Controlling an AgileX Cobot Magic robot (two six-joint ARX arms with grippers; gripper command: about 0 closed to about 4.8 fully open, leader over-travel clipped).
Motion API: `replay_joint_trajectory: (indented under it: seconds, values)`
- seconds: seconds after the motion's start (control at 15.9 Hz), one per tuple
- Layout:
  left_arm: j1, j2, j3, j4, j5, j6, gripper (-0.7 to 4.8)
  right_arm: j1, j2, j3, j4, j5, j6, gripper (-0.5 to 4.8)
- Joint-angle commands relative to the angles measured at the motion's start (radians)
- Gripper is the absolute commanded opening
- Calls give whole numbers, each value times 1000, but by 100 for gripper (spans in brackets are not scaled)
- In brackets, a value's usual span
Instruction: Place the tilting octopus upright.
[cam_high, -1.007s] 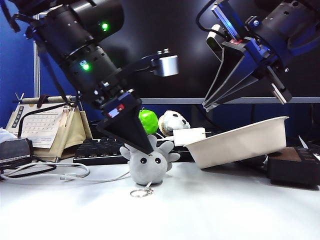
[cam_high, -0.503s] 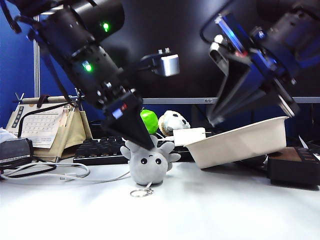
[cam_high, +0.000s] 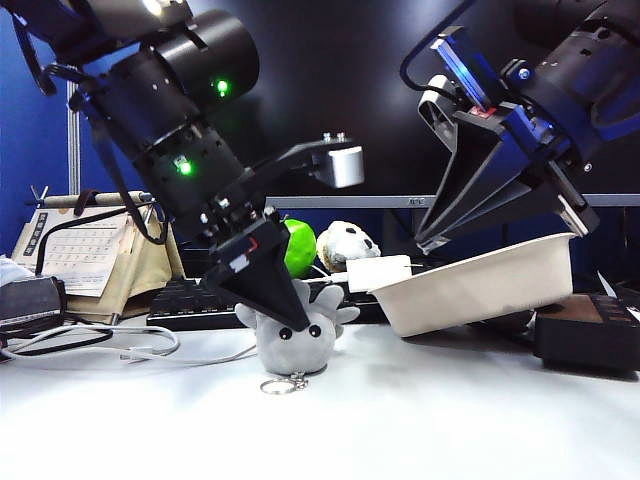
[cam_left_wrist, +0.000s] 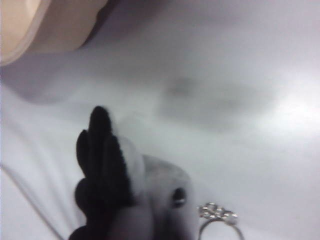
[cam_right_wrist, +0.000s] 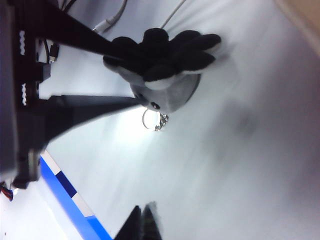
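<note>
plush octopus (cam_high: 297, 338) sits on the white table (cam_high: 450, 420) with tentacles up and keyring (cam_high: 279, 384) in front; it looks soft, light and squashy, so a gentle pinch across the head seems best. left gripper (cam_high: 290, 318) is down around it, jaws partly closed, grip unclear; right gripper (cam_high: 428, 235) hangs well above, fingertips together, empty.

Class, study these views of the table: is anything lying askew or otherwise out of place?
Yes. The small light-grey plush octopus sits head-down, tentacles pointing up, its keyring on the white table. The left claw is at the octopus's tentacles. Behind it, the cream plastic tray rests tilted. The right claw hangs above.
</note>
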Motion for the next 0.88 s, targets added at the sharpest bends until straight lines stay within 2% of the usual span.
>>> replay_joint_trajectory:
  seconds: [0.06,0.31,0.44,0.57,0.63,0.82,0.88]
  values:
    - [-5,3,2,34,-76,0,-6,2,-3,2,13,-6,-3,-1]
    - [-5,0,2,38,-102,-5,-6,1,-3,2,37,-3,-3,-1]
    - [-5,-17,3,26,-117,-107,-6,1,-3,2,43,-3,-3,-1]
    - [-6,-70,3,24,-192,-235,-6,-1,-4,3,44,-3,-3,-1]
    - [-6,-93,3,24,-191,-262,-6,-1,-5,3,44,-3,-3,-1]
    - [-6,-167,3,22,-80,-381,-6,-1,-6,3,42,-7,-3,-1]
    - [-6,-174,3,21,-15,-476,-6,-1,-10,3,41,-7,-3,-1]
